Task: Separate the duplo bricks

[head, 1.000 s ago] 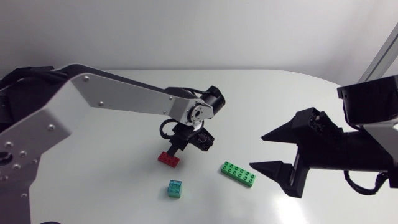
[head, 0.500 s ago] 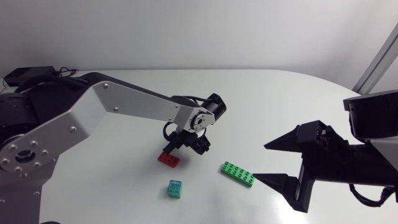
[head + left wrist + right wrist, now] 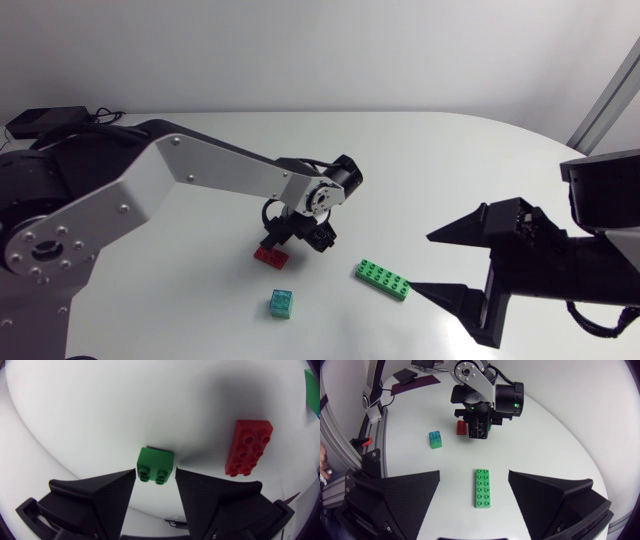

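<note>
Left gripper [image 3: 155, 474]: clenched on a small green brick [image 3: 155, 462], one fingertip against each of its side faces, studs facing the wrist camera. The brick's shadow falls on the white table [image 3: 450, 160] beyond it. Whether the brick rests on the surface or hangs just above it: cannot tell.

Beside that gripper lies a red brick [image 3: 248, 447], flat, studs up, apart from the green one. From the head view the left gripper [image 3: 276, 240] points down at the far edge of the red brick [image 3: 271, 256]; the small green brick is hidden there under the fingers. The left arm comes in from the left side and reaches about to the table's middle.

Right gripper [image 3: 474, 491]: released, fingers spread wide, nothing touching them. A long green brick [image 3: 483, 488] lies flat on the table in the gap ahead of the fingers, lengthwise, studs up. Head view: right gripper [image 3: 423, 263] low at the right side, the long green brick [image 3: 382, 279] just beside its lower fingertip.

A translucent teal brick [image 3: 282, 303] stands alone near the front edge, apart from the red and the long green brick.
</note>
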